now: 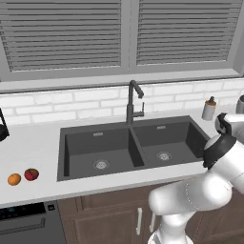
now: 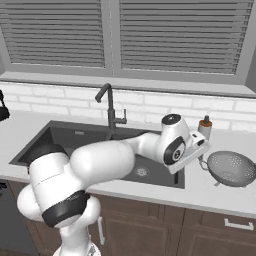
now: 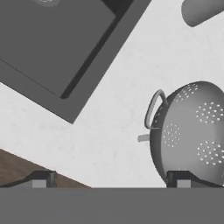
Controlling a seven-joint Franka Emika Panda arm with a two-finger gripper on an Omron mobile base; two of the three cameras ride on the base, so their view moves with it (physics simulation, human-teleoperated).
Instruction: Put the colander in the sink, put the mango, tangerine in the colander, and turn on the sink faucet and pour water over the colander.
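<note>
the colander [image 2: 231,169] is a silvery-grey metal bowl, its smooth curved wall pricked with clusters of small round holes, and it sits on the pale speckled counter [image 2: 210,192] to the right of the sink [image 2: 65,140], apart from the rim. in the hand view the colander [image 3: 192,131] shows a thin looped wire handle on the side facing the sink, standing up from the rim.

the gripper [image 3: 109,181] hangs above the counter beside the colander, its two dark square finger tips spread wide apart at the bottom of the hand view, one near the wooden cabinet edge and one overlapping the colander's wall; nothing is between them. whether that tip touches the metal cannot be told.

the sink [image 1: 133,143] is a matte charcoal rectangle split into two flat-bottomed basins, each with a round silver drain. the sink faucet [image 1: 134,102] rises behind the divider, slim and dark grey, with a hooked spout and a small side lever.

well to the left on the counter, the mango [image 1: 31,174], roundish and dark red with a yellowish patch, lies just beside the tangerine [image 1: 14,179], a smaller plain orange ball. a small pale soap dispenser [image 1: 208,109] with a dark pump stands at the back right, before the glossy white brick-tile wall [image 1: 62,105].
</note>
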